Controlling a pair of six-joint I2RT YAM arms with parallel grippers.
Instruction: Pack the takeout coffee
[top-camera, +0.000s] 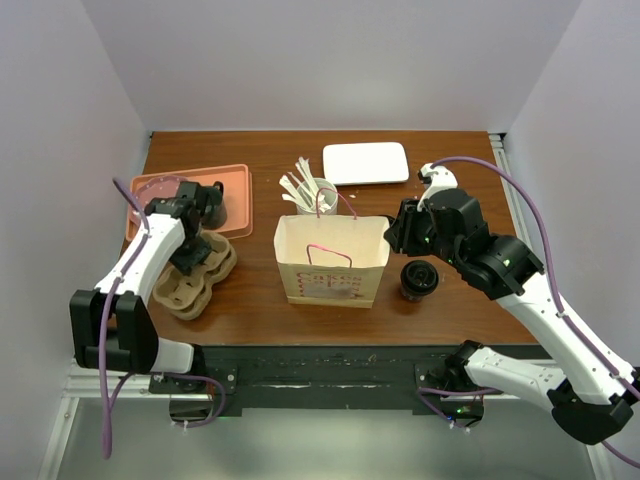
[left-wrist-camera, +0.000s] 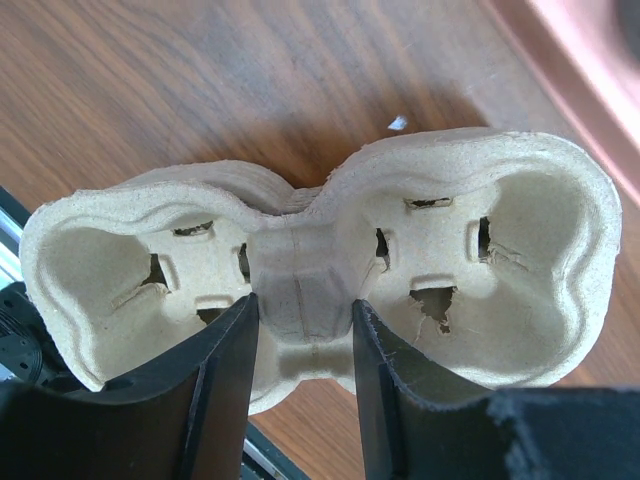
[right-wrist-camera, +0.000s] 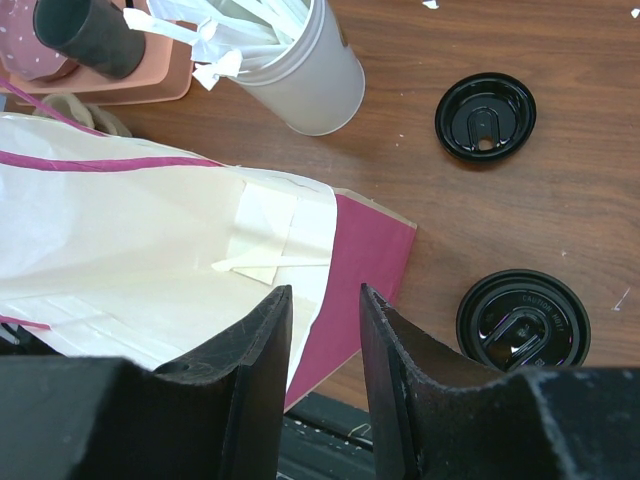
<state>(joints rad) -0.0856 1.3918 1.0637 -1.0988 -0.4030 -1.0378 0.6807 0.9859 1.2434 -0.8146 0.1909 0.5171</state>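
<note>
The takeout coffee (top-camera: 419, 280) (right-wrist-camera: 523, 320), a dark cup with a black lid, stands on the table right of the upright paper bag (top-camera: 330, 262) (right-wrist-camera: 150, 240). My right gripper (top-camera: 392, 235) (right-wrist-camera: 324, 291) hovers over the bag's right edge. Its jaws are open, the rim passes below the gap, and the cup is apart to its right. My left gripper (top-camera: 197, 250) (left-wrist-camera: 305, 303) is shut on the centre ridge of the cardboard cup carrier (top-camera: 195, 278) (left-wrist-camera: 500, 250), one finger on each side.
A white cup of stirrers (top-camera: 315, 195) (right-wrist-camera: 310, 75) stands behind the bag. A second black lid (right-wrist-camera: 485, 117) lies beyond the coffee. A pink tray (top-camera: 190, 195) with a dark mug (right-wrist-camera: 85, 30) sits back left, and a white plate (top-camera: 366, 163) at the back.
</note>
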